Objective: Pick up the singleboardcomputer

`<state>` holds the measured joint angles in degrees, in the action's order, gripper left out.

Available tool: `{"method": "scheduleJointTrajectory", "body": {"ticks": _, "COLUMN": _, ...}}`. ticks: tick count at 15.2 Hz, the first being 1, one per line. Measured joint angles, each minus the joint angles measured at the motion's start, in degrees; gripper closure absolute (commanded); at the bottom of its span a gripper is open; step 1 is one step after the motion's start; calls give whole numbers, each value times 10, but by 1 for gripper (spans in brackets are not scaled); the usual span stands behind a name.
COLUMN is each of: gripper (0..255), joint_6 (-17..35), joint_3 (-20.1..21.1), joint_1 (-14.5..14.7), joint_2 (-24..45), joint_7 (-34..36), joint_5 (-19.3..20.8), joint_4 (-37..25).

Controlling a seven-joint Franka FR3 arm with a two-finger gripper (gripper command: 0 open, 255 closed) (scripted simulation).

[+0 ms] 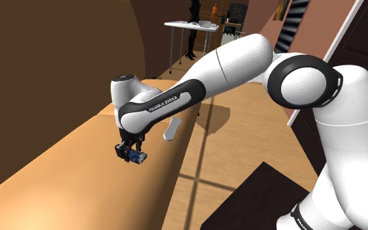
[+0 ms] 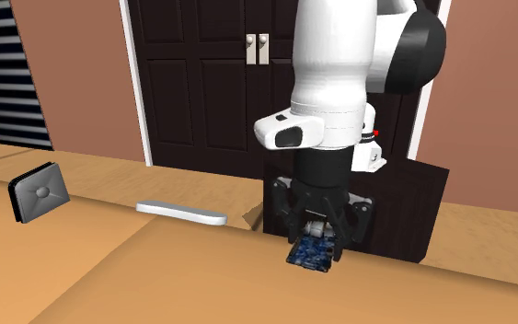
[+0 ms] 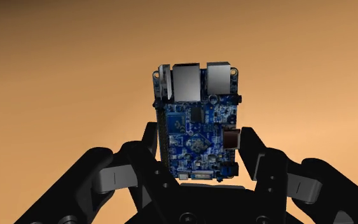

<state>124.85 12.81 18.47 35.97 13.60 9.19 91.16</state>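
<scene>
The hand (image 3: 201,145) is clamped on the blue singleboardcomputer (image 3: 196,118), a finger on each long side, close over the table (image 1: 51,173) near its stand-side edge. The grasp looks made and the lift under way. Next calls for a straight rise with a firm grip, so the thin board cannot slip.

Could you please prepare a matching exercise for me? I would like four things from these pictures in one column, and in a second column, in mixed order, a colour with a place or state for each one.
Column 1
1. circuit board
2. claw
3. flat bar
4. square box

Column 2
A. white, lying flat on the tan surface
B. blue, clasped in the claw
C. dark with a grey face, standing near the second exterior view's left edge
D. black, shut on the circuit board

Pairs: 1-B, 2-D, 3-A, 4-C
</scene>
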Motion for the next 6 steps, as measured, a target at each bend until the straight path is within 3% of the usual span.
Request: {"method": "scheduleJointTrajectory", "body": {"ticks": 6, "gripper": 255, "joint_6": -30, "joint_3": 4, "joint_1": -3, "joint_2": -25, "joint_7": -4, "joint_5": -6, "joint_4": -6}}
